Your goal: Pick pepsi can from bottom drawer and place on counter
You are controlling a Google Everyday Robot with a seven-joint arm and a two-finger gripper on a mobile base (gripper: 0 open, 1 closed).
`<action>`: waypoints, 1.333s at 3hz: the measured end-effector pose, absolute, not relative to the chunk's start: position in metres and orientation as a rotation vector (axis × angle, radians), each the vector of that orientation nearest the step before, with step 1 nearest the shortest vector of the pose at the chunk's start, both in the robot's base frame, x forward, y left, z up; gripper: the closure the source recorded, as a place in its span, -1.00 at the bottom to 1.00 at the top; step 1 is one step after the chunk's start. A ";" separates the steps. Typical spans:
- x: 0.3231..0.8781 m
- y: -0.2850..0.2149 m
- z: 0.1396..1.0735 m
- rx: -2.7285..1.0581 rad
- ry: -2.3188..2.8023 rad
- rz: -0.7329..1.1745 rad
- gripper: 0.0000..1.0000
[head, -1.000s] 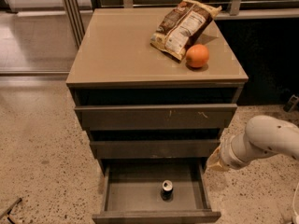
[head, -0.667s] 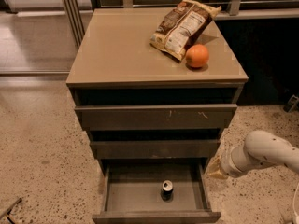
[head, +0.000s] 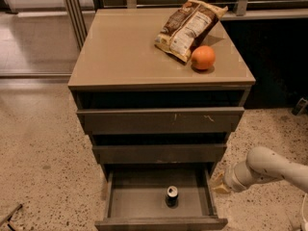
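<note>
The pepsi can (head: 172, 196) stands upright in the middle of the open bottom drawer (head: 139, 201), near its front. It is small and dark with a silver top. The counter (head: 130, 47) is the tan top of the cabinet. My gripper (head: 220, 183) is at the end of the white arm (head: 269, 168), low on the right, just outside the drawer's right wall and apart from the can. It holds nothing that I can see.
A brown-and-white snack bag (head: 188, 27) and an orange (head: 203, 57) lie on the right side of the counter. The two upper drawers (head: 161, 121) are slightly ajar. Speckled floor surrounds the cabinet. A dark wall stands to the right.
My arm has dropped lower beside the cabinet's right side, bringing the gripper down to the level of the bottom drawer. The can has not moved.
</note>
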State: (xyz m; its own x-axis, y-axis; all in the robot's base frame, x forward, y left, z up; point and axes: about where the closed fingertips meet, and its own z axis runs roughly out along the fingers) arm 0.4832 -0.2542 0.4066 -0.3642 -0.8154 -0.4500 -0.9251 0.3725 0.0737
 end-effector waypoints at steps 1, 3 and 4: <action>0.482 -0.252 0.387 -1.535 2.269 0.455 1.00; 0.511 -0.208 0.312 -1.541 2.086 0.556 0.62; 0.519 -0.188 0.280 -1.550 2.045 0.618 0.16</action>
State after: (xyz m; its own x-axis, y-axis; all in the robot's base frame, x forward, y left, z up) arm 0.5187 -0.1879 0.2797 -0.2297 -0.7412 -0.6308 -0.9665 0.2499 0.0583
